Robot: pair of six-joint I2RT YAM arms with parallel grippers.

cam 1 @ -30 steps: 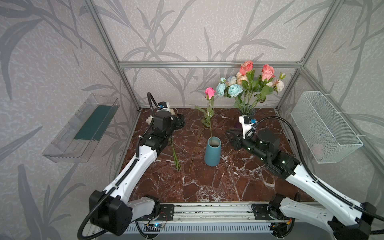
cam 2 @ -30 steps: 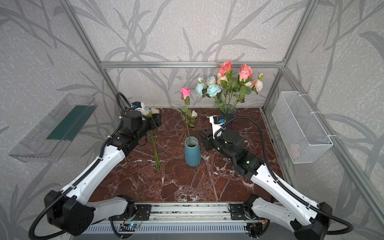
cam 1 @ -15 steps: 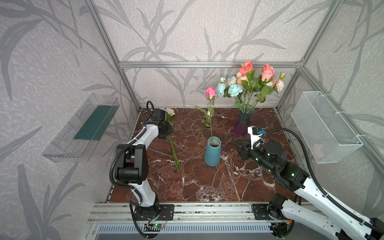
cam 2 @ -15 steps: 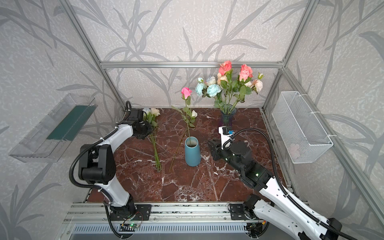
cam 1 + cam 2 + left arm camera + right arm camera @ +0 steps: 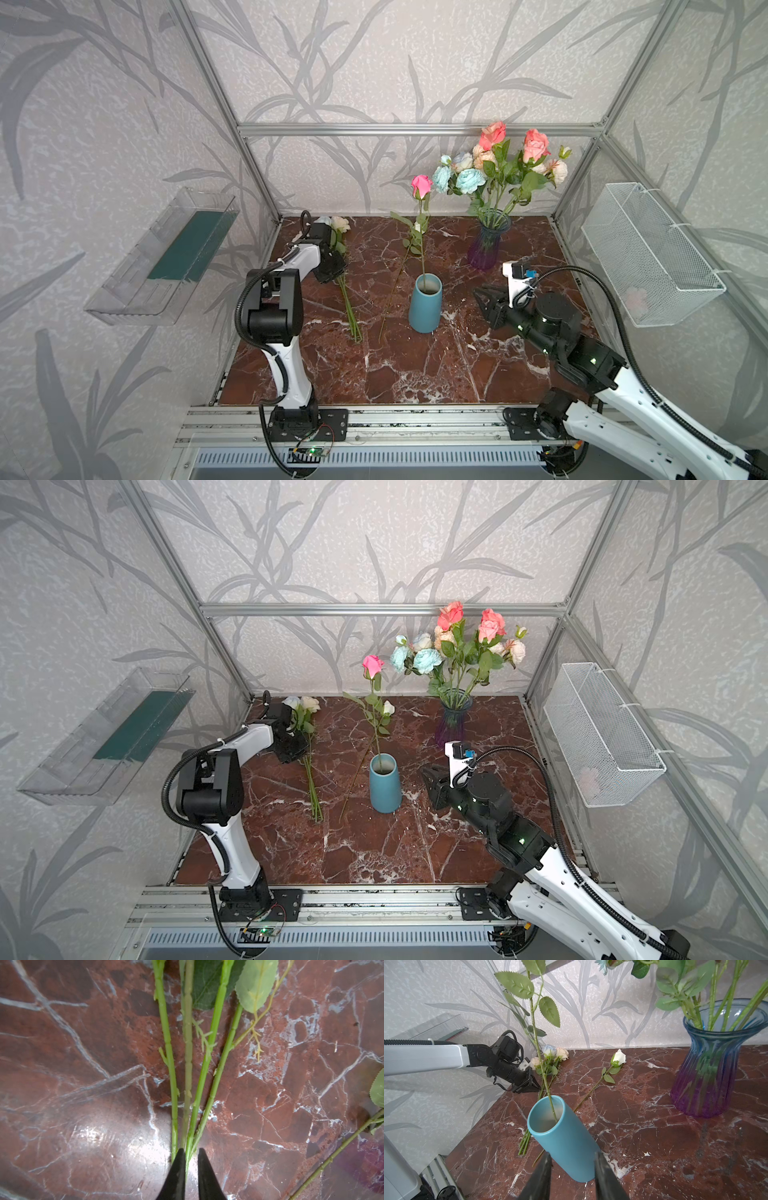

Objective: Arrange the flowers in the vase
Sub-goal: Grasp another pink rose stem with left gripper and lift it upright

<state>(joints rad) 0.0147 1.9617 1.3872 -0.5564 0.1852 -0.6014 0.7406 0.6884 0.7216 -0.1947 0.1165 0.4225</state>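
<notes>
Here the teal vase (image 5: 424, 309) holds one pink rose (image 5: 421, 185), the glass vase (image 5: 486, 249) a bouquet (image 5: 498, 162)

Glossy marble table (image 5: 415, 374), matt, perhaps ceramic vase (image 5: 424, 309).

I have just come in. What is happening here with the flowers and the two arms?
The left gripper is closed on the stems of a small bunch of flowers lying on the marble table. One pink rose already stands in the teal vase. The right gripper hovers open beside that vase, holding nothing. A white bud lies loose on the table.
</notes>
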